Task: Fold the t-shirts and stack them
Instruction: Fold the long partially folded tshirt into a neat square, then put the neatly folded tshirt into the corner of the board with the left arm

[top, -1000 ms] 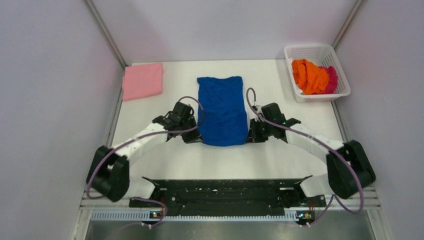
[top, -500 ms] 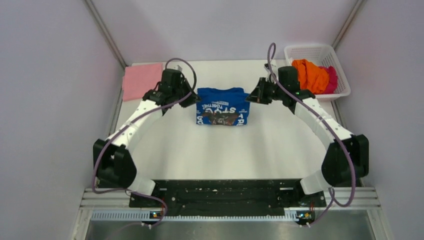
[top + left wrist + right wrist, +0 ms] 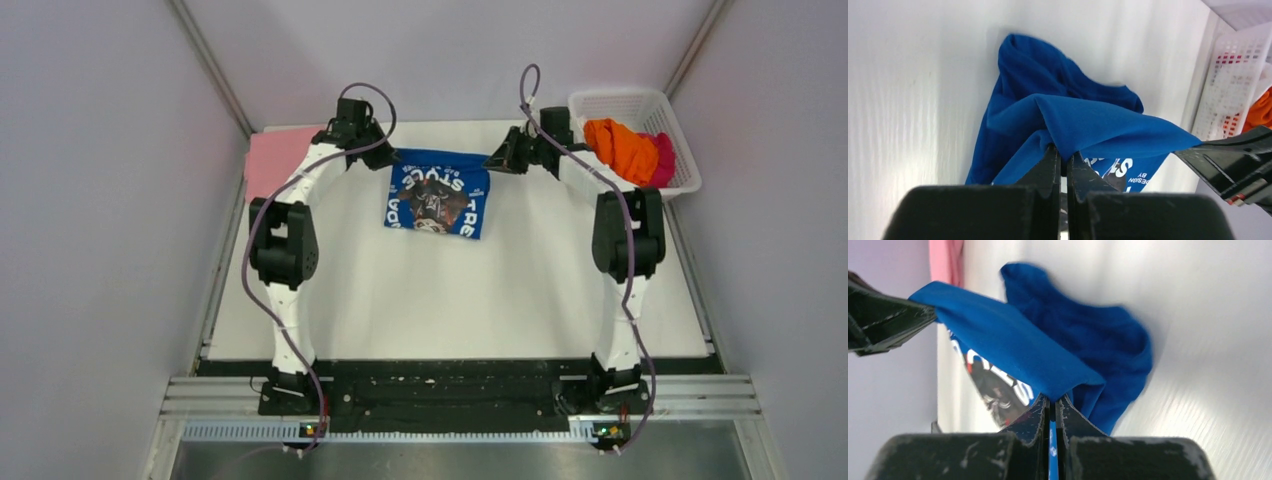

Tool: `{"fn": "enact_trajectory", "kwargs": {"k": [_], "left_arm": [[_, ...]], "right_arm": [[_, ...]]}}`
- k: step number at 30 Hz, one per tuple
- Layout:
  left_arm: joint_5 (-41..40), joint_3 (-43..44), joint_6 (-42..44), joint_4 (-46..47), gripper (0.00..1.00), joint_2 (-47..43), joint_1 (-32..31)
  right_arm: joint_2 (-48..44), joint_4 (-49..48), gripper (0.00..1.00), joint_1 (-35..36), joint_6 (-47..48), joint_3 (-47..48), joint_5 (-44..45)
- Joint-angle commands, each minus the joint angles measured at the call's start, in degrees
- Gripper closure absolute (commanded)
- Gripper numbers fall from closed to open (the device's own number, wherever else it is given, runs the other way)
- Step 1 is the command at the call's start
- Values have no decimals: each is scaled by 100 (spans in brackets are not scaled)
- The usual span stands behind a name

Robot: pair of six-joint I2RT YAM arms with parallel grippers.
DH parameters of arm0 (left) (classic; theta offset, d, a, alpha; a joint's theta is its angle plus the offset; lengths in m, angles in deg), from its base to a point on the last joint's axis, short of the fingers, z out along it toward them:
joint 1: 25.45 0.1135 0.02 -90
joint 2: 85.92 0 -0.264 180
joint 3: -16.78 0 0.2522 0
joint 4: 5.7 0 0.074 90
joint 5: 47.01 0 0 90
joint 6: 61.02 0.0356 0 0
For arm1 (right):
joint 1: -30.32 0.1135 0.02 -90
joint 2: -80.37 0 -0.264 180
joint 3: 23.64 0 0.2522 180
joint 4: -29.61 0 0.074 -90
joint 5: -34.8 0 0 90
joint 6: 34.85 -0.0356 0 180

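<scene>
The royal blue t-shirt (image 3: 437, 195) with its white lettered print facing up hangs stretched between my two grippers at the far middle of the table, its lower part trailing toward the table. My left gripper (image 3: 385, 155) is shut on the shirt's left top corner (image 3: 1083, 122). My right gripper (image 3: 493, 161) is shut on the right top corner (image 3: 1013, 347). A folded pink t-shirt (image 3: 272, 160) lies at the far left. The orange t-shirt (image 3: 618, 150) and the magenta t-shirt (image 3: 662, 160) lie bunched in the basket.
The white mesh basket (image 3: 628, 101) stands at the far right corner, close to my right arm. Grey walls close in the table on the left, the right and the back. The black rail with the arm bases runs along the near edge.
Both arms have stretched from the near middle to the far edge, lifting the blue shirt's near edge and carrying it over, so the printed side now faces up.
</scene>
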Motion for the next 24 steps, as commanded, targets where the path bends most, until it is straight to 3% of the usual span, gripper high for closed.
{"fn": "enact_trajectory", "kwargs": {"k": [1, 2, 3, 6, 7, 8, 9, 10, 13, 15, 16, 17, 20, 24], "left_arm": [[90, 1379, 30, 39, 97, 1081, 174], [143, 1665, -25, 30, 94, 1363, 183], [222, 1879, -65, 56, 90, 1536, 188], [375, 2111, -177, 123, 82, 1778, 205], [442, 2076, -155, 159, 72, 1753, 210], [517, 2036, -68, 162, 44, 1710, 210], [588, 1967, 51, 149, 10, 1641, 210], [570, 1866, 139, 125, 2, 1546, 210], [504, 1300, 469, 113, 1, 1216, 210], [628, 1014, 659, 45, 1, 1107, 210], [793, 942, 748, -10, 1, 1118, 206], [915, 921, 779, -91, 1, 1172, 202], [961, 985, 923, -430, 1, 1415, 132], [453, 1344, 1093, -1075, 4, 1789, -47]], "right_arm": [[983, 6, 100, -239, 3, 1330, 459], [1279, 32, 96, -248, 10, 1632, 554], [1571, 141, 84, -267, 43, 2060, 570], [2503, 891, 76, -292, 213, 3446, 478], [2582, 1034, 67, -289, 281, 3672, 447], [2540, 1086, 58, -294, 337, 3715, 442], [2421, 1073, 55, -287, 402, 3624, 474], [2236, 1036, 53, -291, 468, 3428, 552], [1509, 853, 37, -293, 699, 2557, 778], [1018, 656, 20, -293, 786, 1875, 809], [788, 577, 6, -287, 817, 1542, 825], [549, 497, 2, -289, 838, 1243, 855], [-123, 217, 1, -286, 854, 282, 936], [-961, 65, 1, -284, 894, -558, 1097]]}}
